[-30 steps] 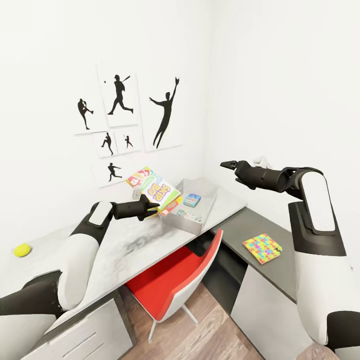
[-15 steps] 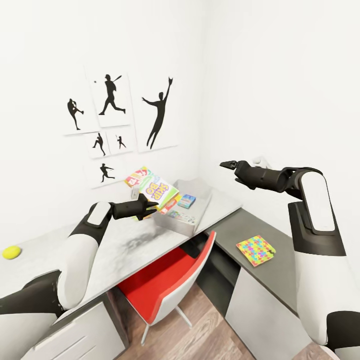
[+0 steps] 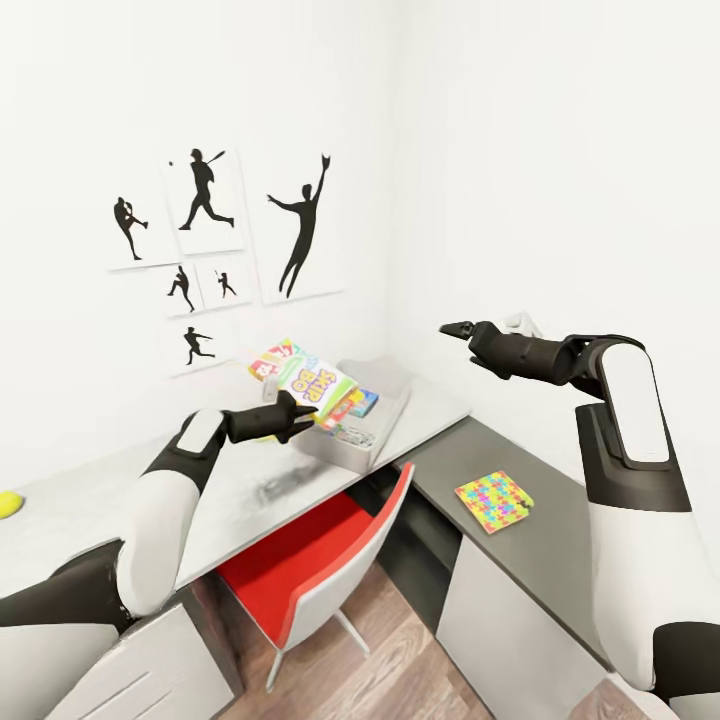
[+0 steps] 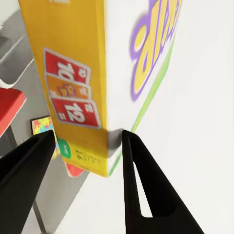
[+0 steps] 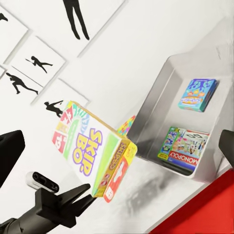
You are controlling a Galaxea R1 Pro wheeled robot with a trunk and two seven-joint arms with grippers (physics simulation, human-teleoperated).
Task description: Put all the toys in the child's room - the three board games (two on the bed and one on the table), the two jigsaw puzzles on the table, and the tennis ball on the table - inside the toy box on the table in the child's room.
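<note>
My left gripper (image 3: 297,415) is shut on the lower edge of a yellow-green-red Skip-Bo board game (image 3: 306,378), held tilted in the air at the left end of the toy box (image 3: 385,425). In the left wrist view the game's yellow edge (image 4: 73,73) sits between the two black fingers (image 4: 141,185). The grey toy box (image 5: 165,83) holds a Monopoly board game (image 5: 185,145) and a smaller blue box (image 5: 197,94). A jigsaw puzzle (image 3: 493,500) lies on the table's dark-grey section. The tennis ball (image 3: 8,503) rests at the table's far left. My right gripper (image 3: 455,328) hangs open in the air, right of the toy box.
A red and white chair (image 3: 300,560) is tucked under the pale grey table (image 3: 250,490). The toy box stands in the room's corner, under black silhouette posters (image 3: 300,225). White drawers (image 3: 500,620) front the lower dark-grey section (image 3: 550,540).
The whole picture has slid left, so the camera has turned. The Skip-Bo game in my left gripper now stands closer to the toy box. The right arm holds its pose.
</note>
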